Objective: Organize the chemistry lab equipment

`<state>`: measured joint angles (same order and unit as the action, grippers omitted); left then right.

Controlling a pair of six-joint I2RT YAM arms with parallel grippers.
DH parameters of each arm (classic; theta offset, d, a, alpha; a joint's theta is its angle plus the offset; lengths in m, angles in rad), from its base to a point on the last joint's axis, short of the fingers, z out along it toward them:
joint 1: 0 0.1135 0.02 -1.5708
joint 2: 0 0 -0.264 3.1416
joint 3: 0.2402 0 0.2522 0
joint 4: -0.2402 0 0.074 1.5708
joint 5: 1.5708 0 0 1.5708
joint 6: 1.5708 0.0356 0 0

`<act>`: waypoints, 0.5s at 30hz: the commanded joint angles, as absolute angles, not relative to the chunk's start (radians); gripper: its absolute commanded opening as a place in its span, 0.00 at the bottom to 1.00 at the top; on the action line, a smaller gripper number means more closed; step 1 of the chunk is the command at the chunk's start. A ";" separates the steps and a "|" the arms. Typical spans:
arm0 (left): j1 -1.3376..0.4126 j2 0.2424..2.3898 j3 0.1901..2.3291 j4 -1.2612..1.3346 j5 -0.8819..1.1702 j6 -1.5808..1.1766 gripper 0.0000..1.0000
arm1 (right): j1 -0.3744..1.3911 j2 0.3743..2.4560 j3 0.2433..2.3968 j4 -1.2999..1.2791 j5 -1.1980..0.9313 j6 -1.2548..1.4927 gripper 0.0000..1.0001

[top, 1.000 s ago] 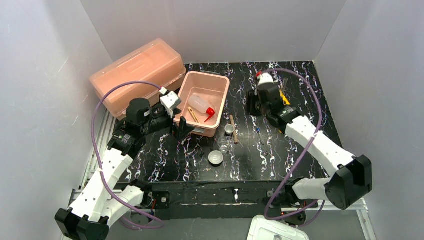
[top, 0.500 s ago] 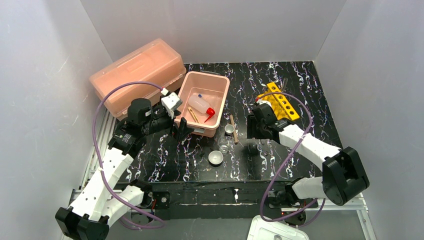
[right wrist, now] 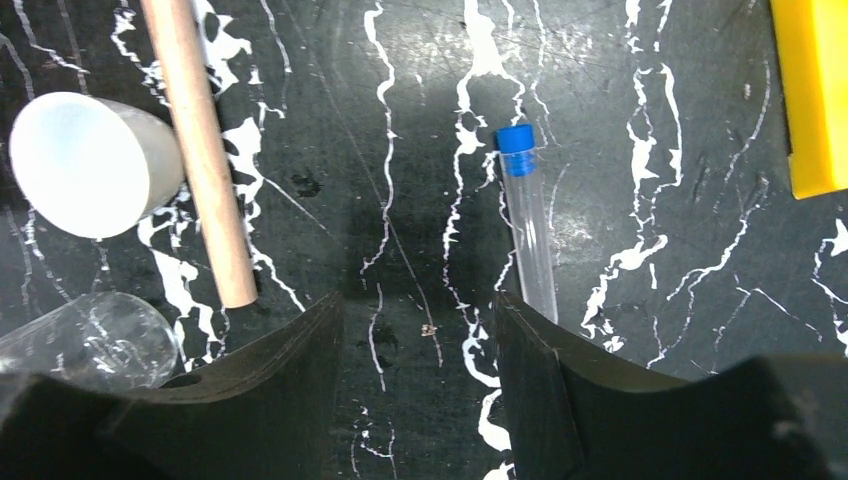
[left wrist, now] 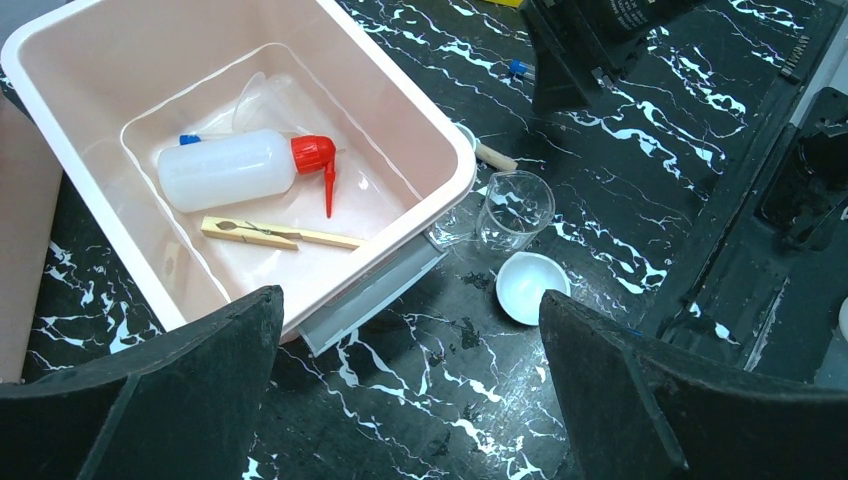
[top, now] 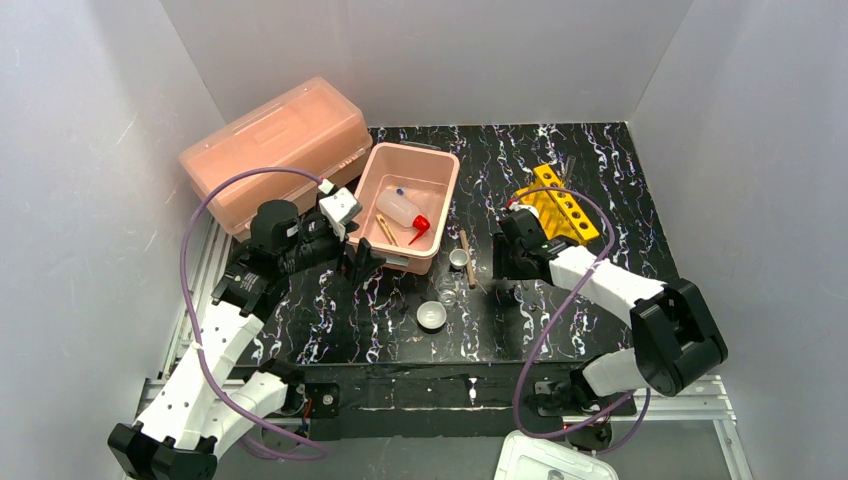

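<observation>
Pink tub (left wrist: 400, 110) stands left of centre on the black marbled table (top: 480, 150), holding the bottle (left wrist: 235, 170) on its side, red spout pointing to the near wall, a clothespin (left wrist: 280, 234) just beside it and a clear funnel (left wrist: 265, 100) against the far wall. A lidded box (top: 275, 140) lies to the left of the tub.

The left end effector (left wrist: 408, 330) hangs over the tub's near corner with its fingers spread wide and nothing between them.

Near that corner on the table stand a clear beaker (left wrist: 513, 208) and, just beside it, a white dish (left wrist: 527, 287). A dowel (right wrist: 200, 150) lies flat, touching a small white cup (right wrist: 90, 165).

The right end effector (right wrist: 418, 320) is low over the table between the dowel and a blue-capped tube (right wrist: 527, 215), fingers apart and gripping nothing. The tube lies flat, its lower end running under one fingertip. The yellow rack (top: 562, 208) sits further right, apart from the tube.
</observation>
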<state>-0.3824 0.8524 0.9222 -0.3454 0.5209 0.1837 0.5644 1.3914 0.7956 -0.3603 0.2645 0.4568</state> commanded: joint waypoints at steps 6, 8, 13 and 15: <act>-0.379 0.841 0.910 -0.357 0.527 0.198 0.99 | 0.547 1.429 0.827 -0.327 0.371 0.440 0.63; -0.379 0.840 0.908 -0.356 0.527 0.199 0.99 | 0.536 1.443 0.835 -0.320 0.369 0.435 0.63; -0.379 0.838 0.905 -0.356 0.518 0.201 0.99 | 0.510 1.481 0.827 -0.292 0.365 0.443 0.63; -0.379 0.838 0.905 -0.358 0.517 0.201 0.99 | 0.502 1.495 0.817 -0.279 0.362 0.447 0.62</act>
<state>-0.3824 0.8528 0.9222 -0.3455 0.5194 0.1901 0.5175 1.4734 0.7967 -0.3314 0.3404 0.4423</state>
